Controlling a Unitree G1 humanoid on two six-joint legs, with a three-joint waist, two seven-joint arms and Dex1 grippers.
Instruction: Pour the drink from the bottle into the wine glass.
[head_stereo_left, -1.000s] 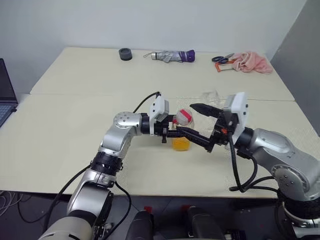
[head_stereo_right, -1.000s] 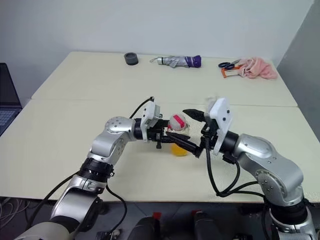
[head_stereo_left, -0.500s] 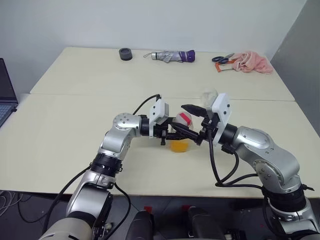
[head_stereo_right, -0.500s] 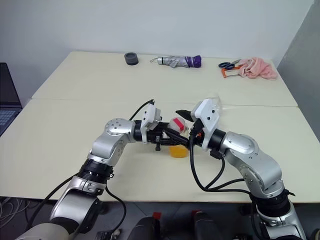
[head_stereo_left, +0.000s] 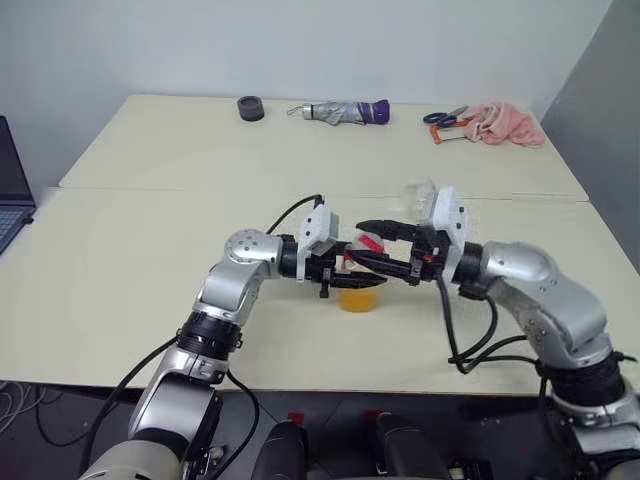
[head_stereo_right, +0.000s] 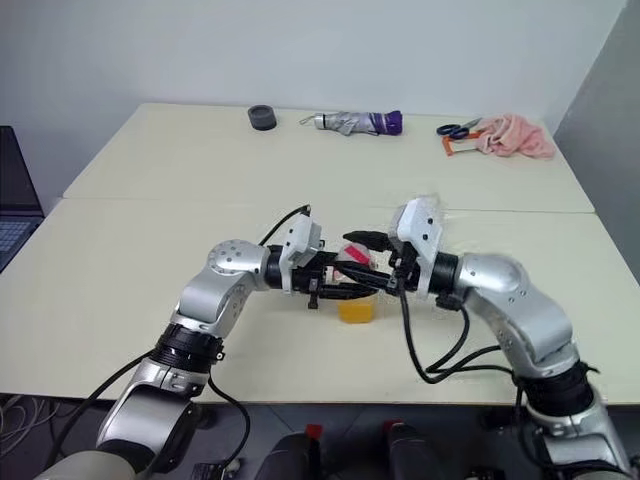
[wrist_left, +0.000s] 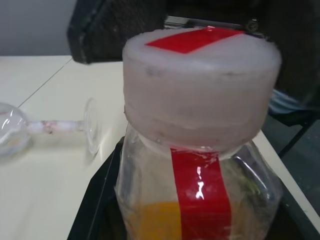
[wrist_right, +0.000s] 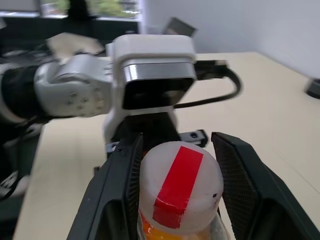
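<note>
My left gripper (head_stereo_left: 362, 281) pinches the clear plastic bottle (wrist_left: 200, 200); my right gripper (wrist_right: 176, 175), jaws closed, grips its matte white, red-striped cap (wrist_right: 179, 172).

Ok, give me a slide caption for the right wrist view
Right hand straddling the bottle's white, red-striped cap, left hand's wrist camera behind.

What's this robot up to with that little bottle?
Its left gripper is shut on the bottle of orange drink, holding it upright over the table. The right gripper has its fingers on either side of the white-and-red cap, apparently to unscrew it. The wine glass waits beyond, empty.
</note>
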